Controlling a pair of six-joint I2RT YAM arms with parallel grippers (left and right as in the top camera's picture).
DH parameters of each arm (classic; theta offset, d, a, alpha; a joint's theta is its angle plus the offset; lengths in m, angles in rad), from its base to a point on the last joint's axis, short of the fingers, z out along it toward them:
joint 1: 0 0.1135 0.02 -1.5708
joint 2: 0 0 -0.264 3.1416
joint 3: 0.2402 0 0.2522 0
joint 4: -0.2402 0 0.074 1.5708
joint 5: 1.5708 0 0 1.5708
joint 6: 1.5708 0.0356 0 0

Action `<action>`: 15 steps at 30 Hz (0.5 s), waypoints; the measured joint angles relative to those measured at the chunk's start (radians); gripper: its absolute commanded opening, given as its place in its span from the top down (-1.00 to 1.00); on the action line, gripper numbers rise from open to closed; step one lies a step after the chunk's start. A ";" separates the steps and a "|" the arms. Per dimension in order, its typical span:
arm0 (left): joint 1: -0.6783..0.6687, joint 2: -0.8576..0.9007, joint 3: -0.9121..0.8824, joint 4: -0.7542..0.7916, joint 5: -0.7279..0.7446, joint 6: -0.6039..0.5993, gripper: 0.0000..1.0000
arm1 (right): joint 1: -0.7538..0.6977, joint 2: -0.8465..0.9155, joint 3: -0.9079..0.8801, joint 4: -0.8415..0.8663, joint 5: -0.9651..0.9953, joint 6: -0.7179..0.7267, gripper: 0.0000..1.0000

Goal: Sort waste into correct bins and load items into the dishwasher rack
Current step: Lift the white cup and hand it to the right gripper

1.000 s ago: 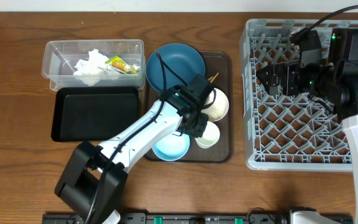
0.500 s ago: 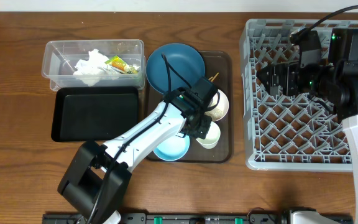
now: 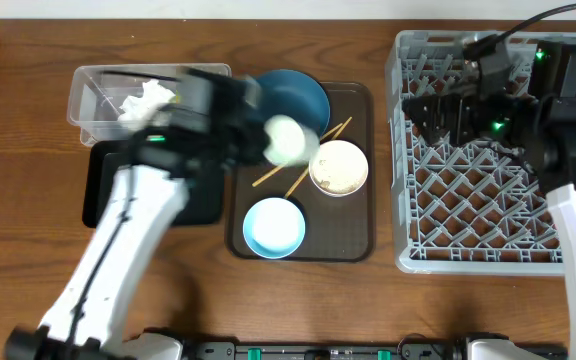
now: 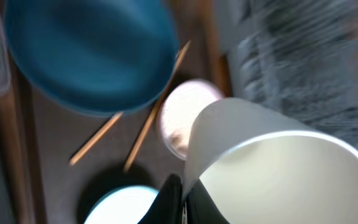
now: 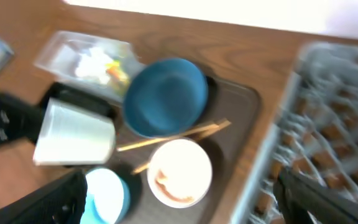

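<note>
Left gripper (image 4: 184, 200) is pinching the white cup (image 4: 278, 168) by its rim, tipped sideways just beyond the fingers. Right gripper (image 3: 426, 110) hangs spread wide over the rack (image 3: 468, 215).

Overhead: bright, even light from above, soft short shadows on table (image 3: 28, 280); background sharp, left arm (image 3: 133, 215) and white cup (image 3: 290, 140) smeared. Left wrist: heavy blur in background, held cup and fingertips fairly sharp, dishwasher rack (image 4: 303, 56) streaked, dark-blue bowl (image 4: 86, 50) soft. Right wrist: soft focus throughout, blown-out white band (image 5: 197, 9) along top edge.
</note>
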 measured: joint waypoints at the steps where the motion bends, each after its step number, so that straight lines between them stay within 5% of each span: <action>1: 0.037 -0.008 0.002 0.016 0.066 0.000 0.88 | 0.000 0.000 -0.030 0.053 -0.049 -0.002 -0.87; 9: 0.171 0.027 0.002 0.145 0.535 -0.007 0.88 | -0.004 0.003 -0.258 0.557 -0.522 0.080 -0.85; 15: 0.171 0.049 0.002 0.168 0.723 -0.019 0.88 | 0.002 0.003 -0.286 0.706 -0.735 0.142 -0.91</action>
